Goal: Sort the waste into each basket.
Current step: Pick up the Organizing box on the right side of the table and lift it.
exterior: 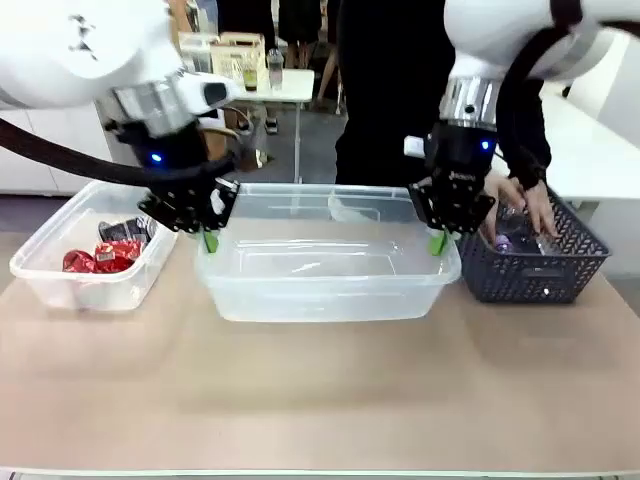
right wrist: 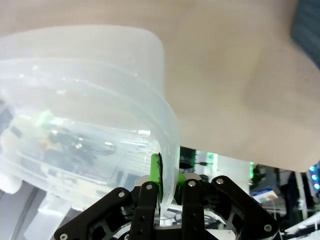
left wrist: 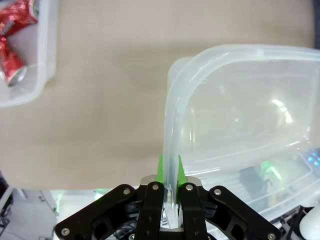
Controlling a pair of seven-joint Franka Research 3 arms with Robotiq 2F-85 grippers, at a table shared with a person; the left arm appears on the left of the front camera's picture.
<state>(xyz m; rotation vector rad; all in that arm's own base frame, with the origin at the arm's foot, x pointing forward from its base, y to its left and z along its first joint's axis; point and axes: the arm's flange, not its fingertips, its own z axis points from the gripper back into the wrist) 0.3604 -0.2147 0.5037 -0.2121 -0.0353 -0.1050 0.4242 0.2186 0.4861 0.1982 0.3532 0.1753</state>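
Note:
A large clear tub (exterior: 325, 290) is in the air above mid-table, and both grippers hold it by its short ends. My left gripper (exterior: 208, 235) is shut on its left rim (left wrist: 172, 100), with the rim pinched between the green pads (left wrist: 169, 175). My right gripper (exterior: 437, 238) is shut on the right rim, as the right wrist view also shows (right wrist: 167, 177). This tub (right wrist: 100, 75) looks empty. A second clear tub (exterior: 60, 275) at the left holds crushed red cans (exterior: 100, 258) and a black-silver one (exterior: 125, 230); it also shows as the left tub (left wrist: 30, 85) with red cans (left wrist: 12, 30).
A dark lattice basket (exterior: 530, 275) stands at the right, close to the big tub. It holds clear bottles (exterior: 510, 238), and the person's hands (exterior: 530, 205) reach into it. The person stands behind the table's far edge. Bare tabletop (exterior: 320, 400) lies in front.

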